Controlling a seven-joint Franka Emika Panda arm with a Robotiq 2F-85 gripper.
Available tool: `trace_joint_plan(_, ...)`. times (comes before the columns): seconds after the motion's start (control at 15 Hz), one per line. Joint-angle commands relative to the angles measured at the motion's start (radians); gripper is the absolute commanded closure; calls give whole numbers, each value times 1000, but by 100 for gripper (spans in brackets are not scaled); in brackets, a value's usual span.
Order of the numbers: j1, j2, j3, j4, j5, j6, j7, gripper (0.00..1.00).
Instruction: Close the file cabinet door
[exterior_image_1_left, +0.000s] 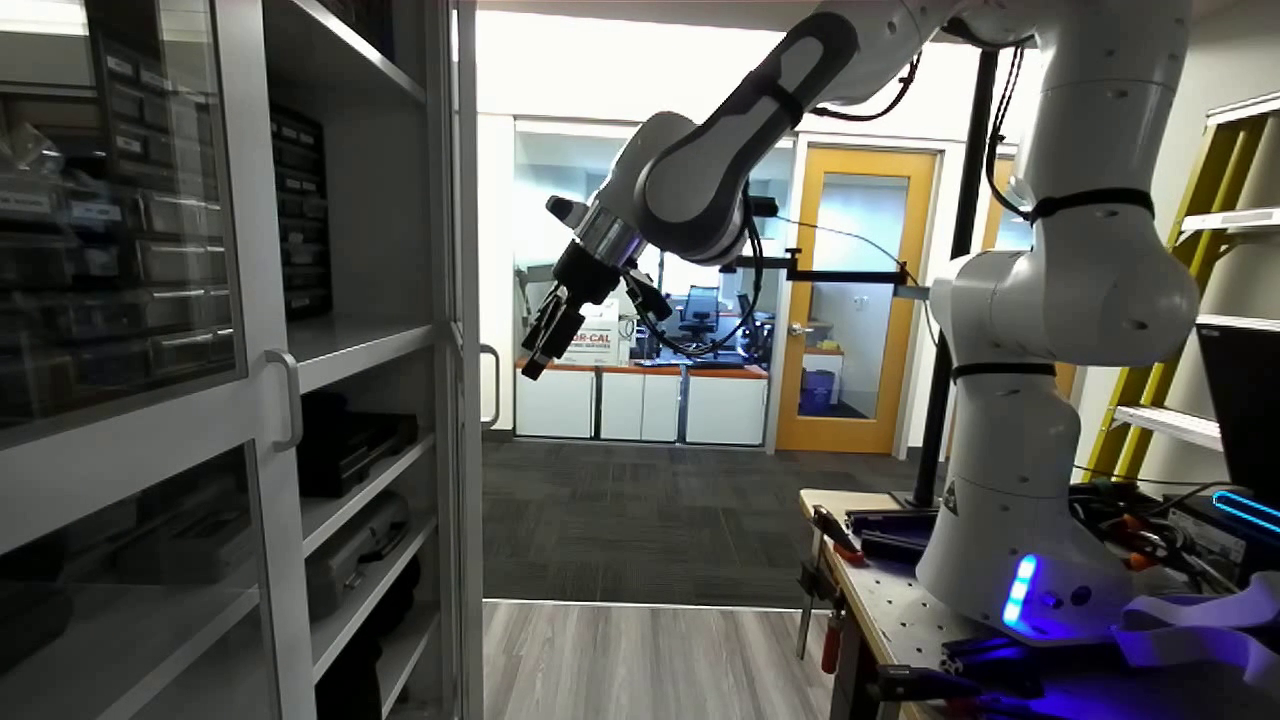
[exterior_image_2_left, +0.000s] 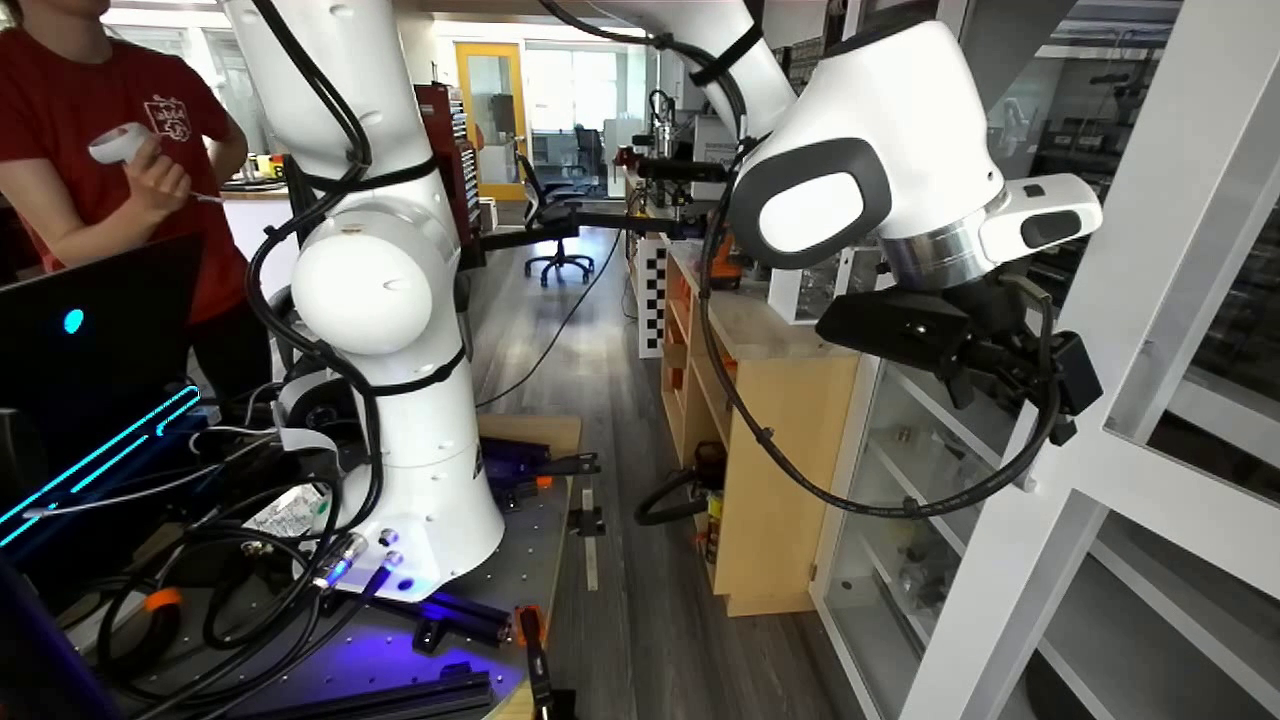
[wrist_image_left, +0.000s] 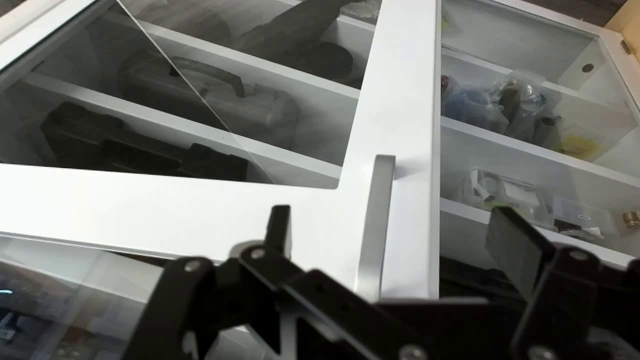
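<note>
The light-grey file cabinet (exterior_image_1_left: 375, 220) stands at the left of an exterior view, dark items on its shelves. One file cabinet door (exterior_image_1_left: 466, 560) stands open there, seen nearly edge-on, with its handle (exterior_image_1_left: 490, 385) on the outer side. The door also shows in an exterior view (exterior_image_2_left: 1150, 250) and the wrist view (wrist_image_left: 200, 210), which is upside down. My gripper (exterior_image_1_left: 540, 340) is outside the door's outer face; it also shows in an exterior view (exterior_image_2_left: 1067, 400). In the wrist view my gripper (wrist_image_left: 392, 227) is open, its fingers either side of the handle (wrist_image_left: 377, 225) in the picture. Contact is not visible.
The cabinet's other glass door (exterior_image_1_left: 285, 290) looks closed. A low wooden cabinet (exterior_image_2_left: 780, 480) stands beside it. The robot's bench (exterior_image_1_left: 880, 620) carries clamps and cables. A hanging cable (exterior_image_2_left: 820, 490) loops below my wrist. A person in red (exterior_image_2_left: 120, 200) stands behind the laptop (exterior_image_2_left: 100, 330).
</note>
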Motion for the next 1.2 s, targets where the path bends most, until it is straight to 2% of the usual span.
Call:
trace_joint_plan(0.0, 60, 25, -44, 42, 100, 14, -104, 0)
trace_joint_plan(0.47, 121, 43, -64, 104, 291, -5, -268, 0)
trace_joint_plan(0.6, 136, 43, -71, 115, 357, -15, -326, 26)
trace_joint_plan(0.93, 137, 46, -86, 129, 473, -22, -440, 59)
trace_joint_plan(1.0, 132, 50, -89, 130, 485, -25, -457, 17)
trace_joint_plan(1.07, 128, 58, -94, 131, 496, -35, -468, 20)
trace_joint_plan(1.13, 127, 66, -98, 132, 508, -44, -478, 19)
